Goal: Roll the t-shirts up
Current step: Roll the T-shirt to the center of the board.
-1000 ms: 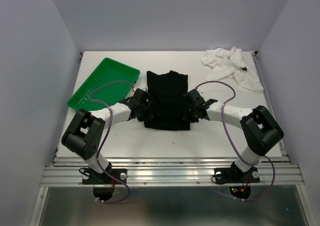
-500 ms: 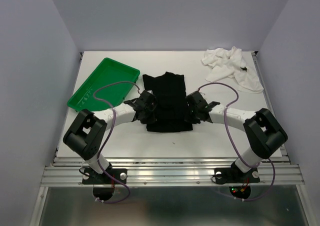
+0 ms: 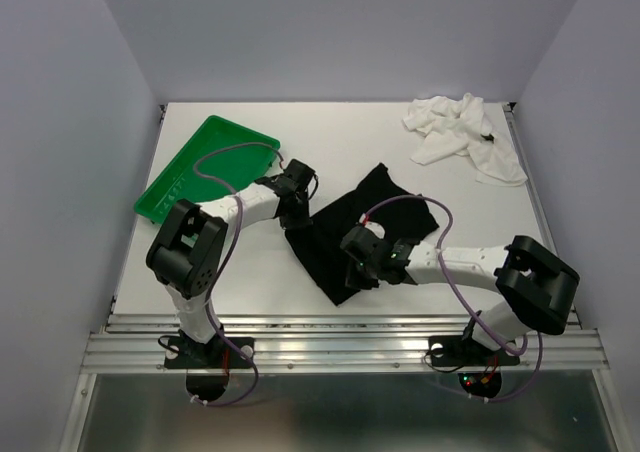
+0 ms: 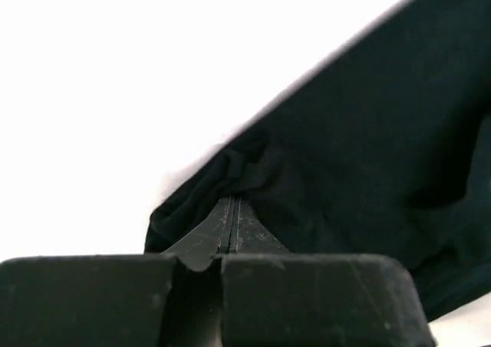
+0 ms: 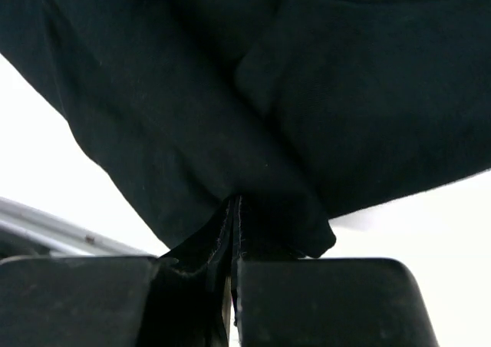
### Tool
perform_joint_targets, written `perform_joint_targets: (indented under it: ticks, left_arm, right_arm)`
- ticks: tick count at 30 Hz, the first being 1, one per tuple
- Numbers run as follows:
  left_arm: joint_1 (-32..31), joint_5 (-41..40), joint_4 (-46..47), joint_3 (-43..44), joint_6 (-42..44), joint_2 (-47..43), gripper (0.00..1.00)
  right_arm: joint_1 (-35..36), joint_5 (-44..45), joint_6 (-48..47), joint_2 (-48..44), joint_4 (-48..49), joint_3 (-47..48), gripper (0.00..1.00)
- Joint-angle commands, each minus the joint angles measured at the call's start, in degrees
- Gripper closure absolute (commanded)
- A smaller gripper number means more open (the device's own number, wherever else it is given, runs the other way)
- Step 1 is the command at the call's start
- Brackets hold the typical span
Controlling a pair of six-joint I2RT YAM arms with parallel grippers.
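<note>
The black t-shirt (image 3: 372,216) lies folded and turned at a slant in the middle of the table. My left gripper (image 3: 296,210) is shut on its left corner; in the left wrist view the cloth (image 4: 360,132) bunches at the pinched fingertips (image 4: 232,209). My right gripper (image 3: 352,268) is shut on its near corner; in the right wrist view the black cloth (image 5: 230,78) hangs from the closed fingertips (image 5: 232,213). The white t-shirt (image 3: 462,132) lies crumpled at the far right corner of the table.
A green plastic tray (image 3: 205,167) lies at the far left of the table, just behind my left arm. The metal rail (image 3: 340,347) runs along the near table edge. Grey walls enclose the left, right and back sides.
Both grippers have swung the black t-shirt round from square to a slant. The left gripper moved back and stayed left; the right gripper moved left and toward the near edge.
</note>
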Motion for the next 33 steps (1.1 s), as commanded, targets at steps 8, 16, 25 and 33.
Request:
perform_joint_targets:
  ticks: [8,16,25,33]
  left_arm:
    - [1.79,-3.18,-9.55,16.31,6.34,-4.05,1.0]
    - [8.28,1.03,-12.46,15.63,3.27,-16.61,0.93]
    - [12.77,1.04,-13.43,2.63,-3.33,-29.81,0.85]
    - [12.95,5.59,-12.12,-6.26,-7.02,-35.17,0.45]
  right_arm:
    - [4.84,12.56,-4.86,-2.08,-17.87,13.66,0.86]
    - [13.11,20.73,-22.0,0.9,-22.1,22.89,0.37]
    - [18.39,24.0,-27.64,9.16,-20.79,25.1,0.32]
    - [19.01,24.25,-27.74,14.61,-13.32,20.09,0.39]
